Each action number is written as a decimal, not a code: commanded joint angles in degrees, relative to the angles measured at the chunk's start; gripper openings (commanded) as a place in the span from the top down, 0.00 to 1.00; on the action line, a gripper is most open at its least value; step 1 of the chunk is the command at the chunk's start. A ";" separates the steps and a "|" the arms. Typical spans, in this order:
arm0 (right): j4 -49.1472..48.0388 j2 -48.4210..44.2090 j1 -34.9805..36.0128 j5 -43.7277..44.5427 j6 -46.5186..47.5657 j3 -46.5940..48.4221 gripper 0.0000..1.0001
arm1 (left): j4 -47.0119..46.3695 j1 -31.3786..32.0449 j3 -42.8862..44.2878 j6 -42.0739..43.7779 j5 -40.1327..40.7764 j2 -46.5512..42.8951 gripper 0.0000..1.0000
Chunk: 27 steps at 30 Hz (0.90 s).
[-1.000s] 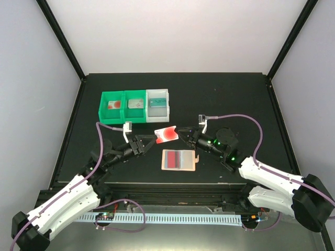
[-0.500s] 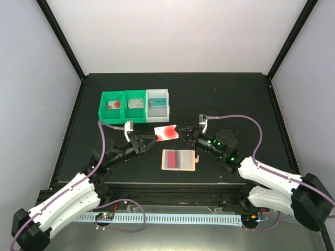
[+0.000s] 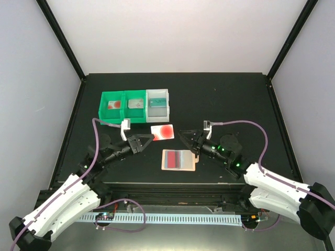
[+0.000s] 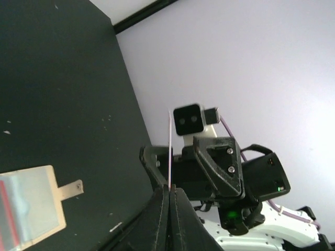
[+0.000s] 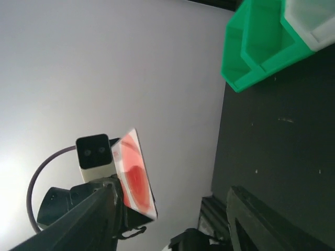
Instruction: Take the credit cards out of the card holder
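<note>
The red-pink card (image 3: 162, 132) hangs in the air above the black table (image 3: 235, 104), pinched at its 8 o'clock corner by the left gripper (image 3: 151, 137). The jaws of that gripper are fully closed on it. In the left wrist view the card (image 4: 170, 149) shows edge-on as a thin pale line rising from between the dark fingers (image 4: 159, 219).

At the card's 3 o'clock, the right gripper (image 3: 184, 140) faces it a little apart, jaws spread about halfway with nothing between them. Its wrist camera sees the card's red face (image 5: 135, 175) past its own parted fingers (image 5: 89, 222).

The card holder (image 3: 178, 160) lies flat and open on the table at 5 o'clock of the card, near it, with its tab on the 3 o'clock side. Red and grey strips show in its pockets.

At 11 o'clock of the held card stand a green bin (image 3: 123, 116) and a white bin (image 3: 158, 116), touching side by side. Something flat lies in each compartment.
</note>
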<state>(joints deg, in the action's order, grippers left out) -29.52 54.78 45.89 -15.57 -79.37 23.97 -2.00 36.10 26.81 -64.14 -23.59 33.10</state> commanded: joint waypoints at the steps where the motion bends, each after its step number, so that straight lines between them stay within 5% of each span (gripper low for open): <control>1: 2.17 -2.69 0.19 0.71 0.27 -3.74 0.34 | 13.69 -2.76 6.72 9.11 -1.52 0.15 0.99; 10: 10.28 -7.62 0.23 -1.66 6.95 -3.88 0.01 | 35.30 -11.95 17.12 25.70 -3.59 6.36 0.98; 16: 18.73 -9.01 0.23 -3.33 13.70 -0.29 0.00 | 43.02 -20.35 22.37 34.75 -4.55 10.12 0.99; 27: 18.80 -10.05 0.13 -5.66 18.94 0.25 0.00 | 48.70 -34.38 32.76 43.22 -0.95 22.51 0.98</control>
<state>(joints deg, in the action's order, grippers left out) -13.13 45.04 45.91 -19.73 -64.71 21.85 44.42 5.74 56.93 -25.02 -26.57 52.73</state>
